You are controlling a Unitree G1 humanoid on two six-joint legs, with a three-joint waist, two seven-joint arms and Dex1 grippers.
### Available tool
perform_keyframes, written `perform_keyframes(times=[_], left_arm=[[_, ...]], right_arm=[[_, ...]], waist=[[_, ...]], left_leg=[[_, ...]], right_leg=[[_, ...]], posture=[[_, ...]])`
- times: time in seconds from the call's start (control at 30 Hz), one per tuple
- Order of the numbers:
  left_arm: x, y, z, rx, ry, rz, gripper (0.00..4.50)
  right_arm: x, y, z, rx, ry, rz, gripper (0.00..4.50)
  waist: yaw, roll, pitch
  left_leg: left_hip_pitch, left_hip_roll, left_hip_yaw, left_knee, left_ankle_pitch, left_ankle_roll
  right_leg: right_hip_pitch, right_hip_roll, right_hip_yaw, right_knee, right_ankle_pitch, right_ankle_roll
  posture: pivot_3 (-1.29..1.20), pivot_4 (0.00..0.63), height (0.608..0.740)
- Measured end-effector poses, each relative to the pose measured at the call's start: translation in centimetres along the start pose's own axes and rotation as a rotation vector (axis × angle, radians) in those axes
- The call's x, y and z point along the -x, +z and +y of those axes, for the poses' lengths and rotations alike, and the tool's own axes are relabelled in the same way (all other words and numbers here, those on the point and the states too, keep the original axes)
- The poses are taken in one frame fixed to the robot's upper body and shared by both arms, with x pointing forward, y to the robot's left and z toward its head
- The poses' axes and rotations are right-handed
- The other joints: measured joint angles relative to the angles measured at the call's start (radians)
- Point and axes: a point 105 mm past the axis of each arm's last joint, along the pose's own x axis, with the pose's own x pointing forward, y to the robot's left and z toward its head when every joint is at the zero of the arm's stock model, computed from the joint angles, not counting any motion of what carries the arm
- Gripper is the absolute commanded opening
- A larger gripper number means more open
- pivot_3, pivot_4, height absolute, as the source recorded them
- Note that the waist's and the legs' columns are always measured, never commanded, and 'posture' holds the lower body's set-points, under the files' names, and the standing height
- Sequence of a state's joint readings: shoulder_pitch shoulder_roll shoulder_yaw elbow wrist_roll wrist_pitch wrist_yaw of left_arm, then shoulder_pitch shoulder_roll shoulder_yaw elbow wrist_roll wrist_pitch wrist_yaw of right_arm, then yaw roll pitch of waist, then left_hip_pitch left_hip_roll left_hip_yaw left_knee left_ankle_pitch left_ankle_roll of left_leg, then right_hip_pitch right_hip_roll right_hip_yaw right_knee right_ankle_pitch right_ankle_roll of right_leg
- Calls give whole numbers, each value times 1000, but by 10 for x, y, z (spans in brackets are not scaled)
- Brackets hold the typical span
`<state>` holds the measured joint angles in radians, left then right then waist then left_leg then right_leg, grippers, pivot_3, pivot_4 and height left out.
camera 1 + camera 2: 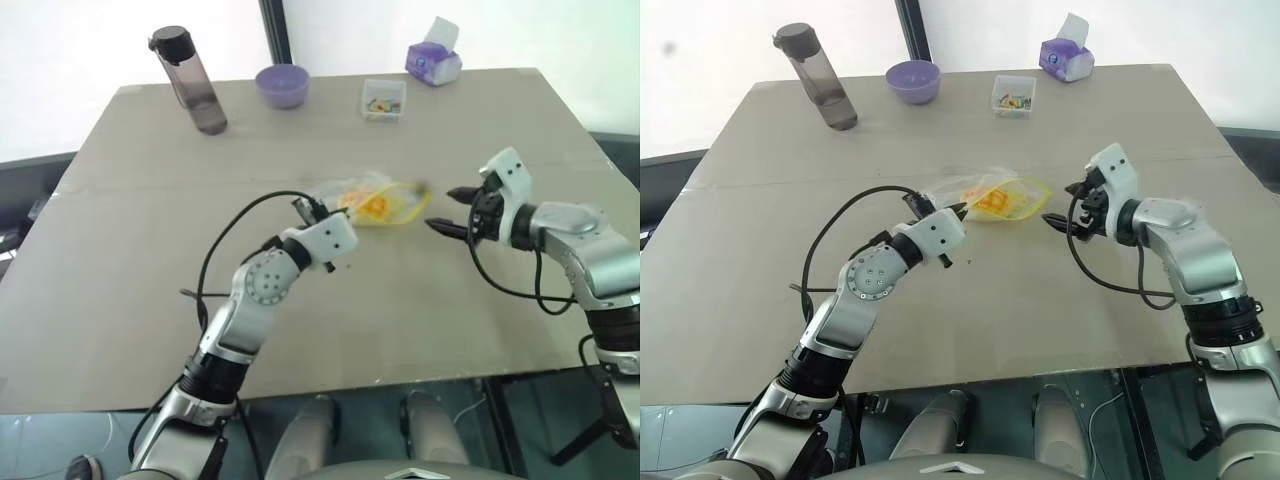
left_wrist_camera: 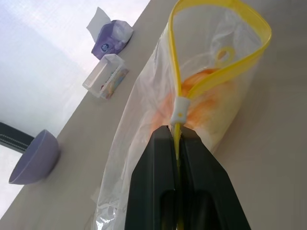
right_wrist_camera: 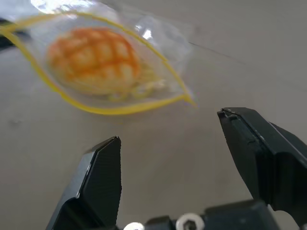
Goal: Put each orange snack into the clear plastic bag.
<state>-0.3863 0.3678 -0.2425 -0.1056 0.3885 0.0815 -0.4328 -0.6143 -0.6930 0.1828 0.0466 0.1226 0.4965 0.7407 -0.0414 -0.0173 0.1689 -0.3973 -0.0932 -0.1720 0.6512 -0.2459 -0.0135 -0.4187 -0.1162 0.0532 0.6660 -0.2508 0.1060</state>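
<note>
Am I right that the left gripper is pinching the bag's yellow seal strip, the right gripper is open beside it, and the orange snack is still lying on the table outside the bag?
Not quite. The orange snack is already inside the clear plastic bag, as the right wrist view shows. The rest holds: the left gripper pinches the yellow seal strip, and the right gripper is open beside it.

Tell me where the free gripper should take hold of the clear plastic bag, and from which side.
Best bet: the yellow seal strip at the bag's open mouth, on the end facing the right gripper, approached from the robot's right. The left gripper is shut on the strip's opposite end, so the clear plastic bag hangs spread between them. The strip is a firm edge; the film is crinkly, and the orange snack fills the middle.
</note>
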Motion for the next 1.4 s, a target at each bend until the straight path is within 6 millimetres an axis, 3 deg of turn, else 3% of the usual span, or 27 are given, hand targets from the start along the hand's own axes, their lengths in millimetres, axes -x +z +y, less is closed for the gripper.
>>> perform_keyframes(times=[0.17,0.3,0.47,0.57,0.73,0.77,1.2,1.3,1.4], left_arm=[[0,0,0,0,-1,0,0],[0,0,-1,0,-5,0,0],[1,-2,-2,1,-8,5,0],[2,-3,-4,6,-9,13,0],[4,-8,-7,20,-11,34,0],[4,-8,-7,20,-11,34,0],[0,-2,2,3,8,15,0],[-6,10,24,-12,59,-21,0],[-12,30,48,-41,99,-77,0]], right_arm=[[-18,-17,4,174,-12,52,3676],[-39,1,-4,278,-71,-16,3676],[-43,12,-10,358,-90,-53,3676],[-44,9,-8,380,-67,-51,2910],[-44,8,-4,399,-41,-53,227],[-44,8,-3,402,-38,-52,95],[-41,14,-6,435,-47,-56,40],[-28,27,-31,453,-121,-55,40],[-5,66,-61,518,-229,-119,40]], waist=[[0,0,0],[-1,0,0],[4,0,0],[2,0,0],[-1,0,0],[-1,0,0],[1,0,0],[1,1,1],[1,1,1]], left_leg=[[-1,0,0,0,0,0],[0,0,0,0,0,0],[-1,-1,-1,0,0,0],[-1,0,-1,0,0,0],[-1,0,0,0,0,0],[-1,0,0,0,0,0],[-1,0,0,0,0,0],[-2,-1,0,0,0,0],[-2,0,-1,0,0,0]], right_leg=[[0,0,0,-1,0,0],[0,0,0,-1,0,0],[0,0,0,-2,0,0],[0,0,0,-2,0,0],[0,0,0,-2,0,0],[0,0,0,-2,0,0],[0,0,0,-2,0,0],[0,0,0,-2,0,0],[0,0,0,-2,0,0]], posture=[[0,150,740],[0,150,740],[0,150,740],[0,150,740],[0,150,740],[0,150,740],[0,150,740],[0,150,740],[0,150,740]])
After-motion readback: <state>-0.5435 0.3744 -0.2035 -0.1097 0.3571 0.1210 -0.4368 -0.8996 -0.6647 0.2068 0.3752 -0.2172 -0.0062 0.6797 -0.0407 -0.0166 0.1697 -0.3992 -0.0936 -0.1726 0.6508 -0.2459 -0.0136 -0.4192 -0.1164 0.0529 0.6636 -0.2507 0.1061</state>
